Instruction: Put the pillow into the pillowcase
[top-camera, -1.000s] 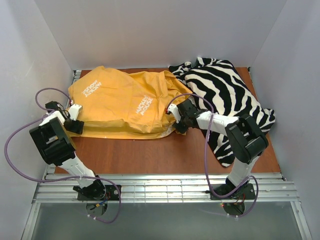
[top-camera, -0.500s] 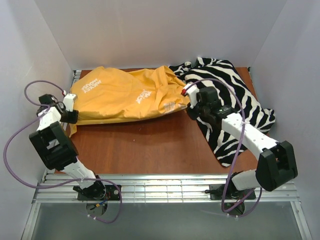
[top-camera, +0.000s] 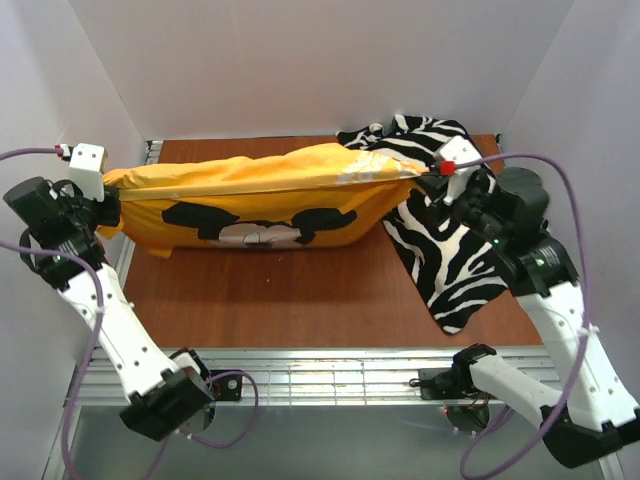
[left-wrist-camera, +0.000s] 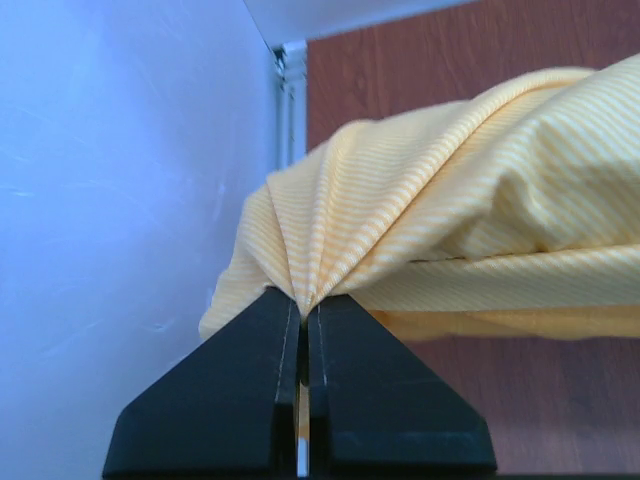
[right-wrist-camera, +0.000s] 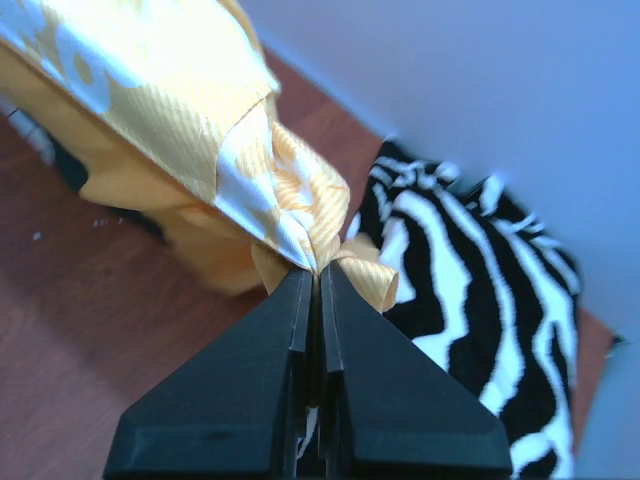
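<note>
Pillowcase (top-camera: 250, 182), formerly slumped, now taut, ribbed

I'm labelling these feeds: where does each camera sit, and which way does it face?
Top external: above and behind the bases, facing down over the table; both arms show, left gripper and right gripper holding the pillowcase stretched between them.
Left wrist: on the left arm, facing along its shut fingers at pinched pillowcase fabric.
Right wrist: likewise on the right arm; zebra cloth beyond.
Shared: all see the pillowcase; top and right wrist share the zebra cloth.
</note>
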